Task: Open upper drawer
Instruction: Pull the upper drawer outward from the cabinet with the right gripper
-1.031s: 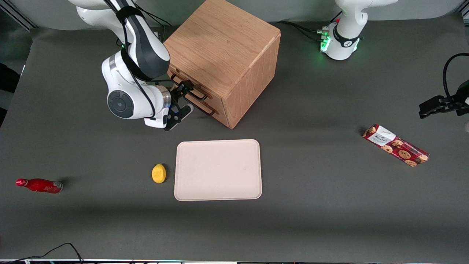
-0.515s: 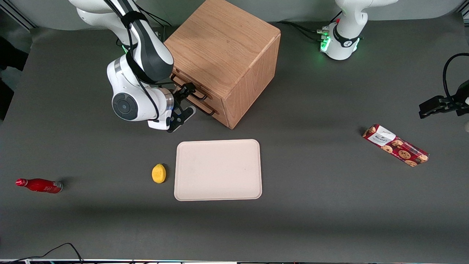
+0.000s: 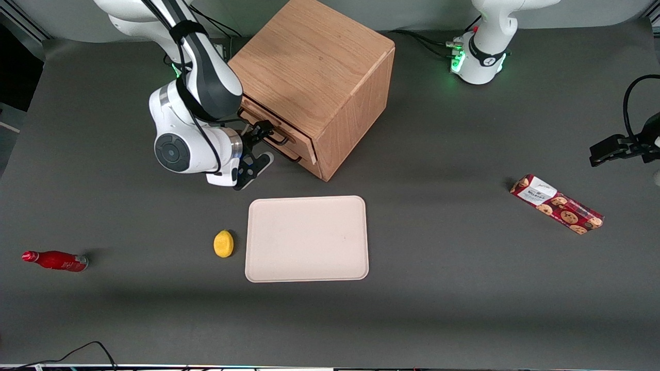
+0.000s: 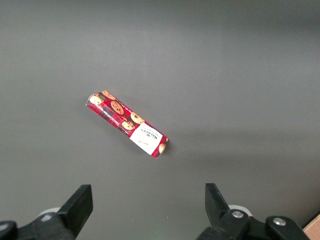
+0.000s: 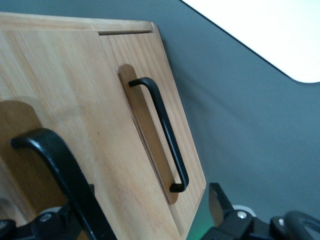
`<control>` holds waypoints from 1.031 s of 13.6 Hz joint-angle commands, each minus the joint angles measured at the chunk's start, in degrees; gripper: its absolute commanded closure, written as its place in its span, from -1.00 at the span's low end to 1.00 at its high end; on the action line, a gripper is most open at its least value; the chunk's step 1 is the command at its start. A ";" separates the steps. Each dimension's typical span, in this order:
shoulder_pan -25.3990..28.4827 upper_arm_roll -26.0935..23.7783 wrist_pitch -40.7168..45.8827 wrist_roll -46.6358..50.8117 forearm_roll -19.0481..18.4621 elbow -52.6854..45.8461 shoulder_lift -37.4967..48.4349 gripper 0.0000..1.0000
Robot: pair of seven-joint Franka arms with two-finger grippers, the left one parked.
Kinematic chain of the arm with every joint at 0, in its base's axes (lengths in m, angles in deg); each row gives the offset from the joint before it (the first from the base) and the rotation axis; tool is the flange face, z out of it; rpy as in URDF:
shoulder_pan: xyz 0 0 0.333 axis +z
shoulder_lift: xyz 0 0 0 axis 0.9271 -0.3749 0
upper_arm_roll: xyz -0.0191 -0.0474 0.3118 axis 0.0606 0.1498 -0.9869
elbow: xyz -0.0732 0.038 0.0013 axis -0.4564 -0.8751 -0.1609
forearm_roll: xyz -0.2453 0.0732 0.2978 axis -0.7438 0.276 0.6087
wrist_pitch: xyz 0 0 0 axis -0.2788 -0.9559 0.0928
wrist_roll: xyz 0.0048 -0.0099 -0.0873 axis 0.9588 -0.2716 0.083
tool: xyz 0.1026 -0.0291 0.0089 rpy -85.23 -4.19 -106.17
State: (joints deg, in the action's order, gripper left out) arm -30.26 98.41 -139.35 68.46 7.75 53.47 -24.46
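Observation:
The wooden cabinet [image 3: 314,67] stands at the back of the table, its two drawers facing the working arm's end. The upper drawer [image 3: 299,139] sticks out a little from the cabinet front. Its thin black handle [image 3: 276,135] [image 5: 55,160] lies between the spread fingers of my gripper [image 3: 259,147] [image 5: 145,215], close against the upper finger [image 3: 264,127]. The gripper is open and in front of the drawers. The lower drawer [image 3: 289,153] is closed; its handle [image 5: 162,135] shows in the right wrist view.
A pale tray [image 3: 307,238] lies nearer the camera than the cabinet, with a yellow lemon [image 3: 223,243] beside it. A red bottle [image 3: 54,260] lies toward the working arm's end. A cookie pack [image 3: 557,204] [image 4: 127,122] lies toward the parked arm's end.
The gripper was already at the upper handle and has moved only a little since. The upper drawer has slid out a little with it.

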 commanded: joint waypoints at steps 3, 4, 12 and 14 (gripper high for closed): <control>-0.89 0.11 -0.51 -2.27 -0.32 -1.69 -1.02 -1.00; -1.07 0.19 -0.51 -3.58 -0.58 -1.78 -1.10 -1.00; -3.88 0.63 -0.33 -9.13 -3.04 -3.88 -2.60 -1.00; -4.67 0.72 -0.25 -10.71 -3.05 -4.50 -3.04 -1.00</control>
State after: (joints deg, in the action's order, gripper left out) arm -34.10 99.13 -140.16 60.26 5.46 51.04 -26.16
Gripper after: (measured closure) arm 0.000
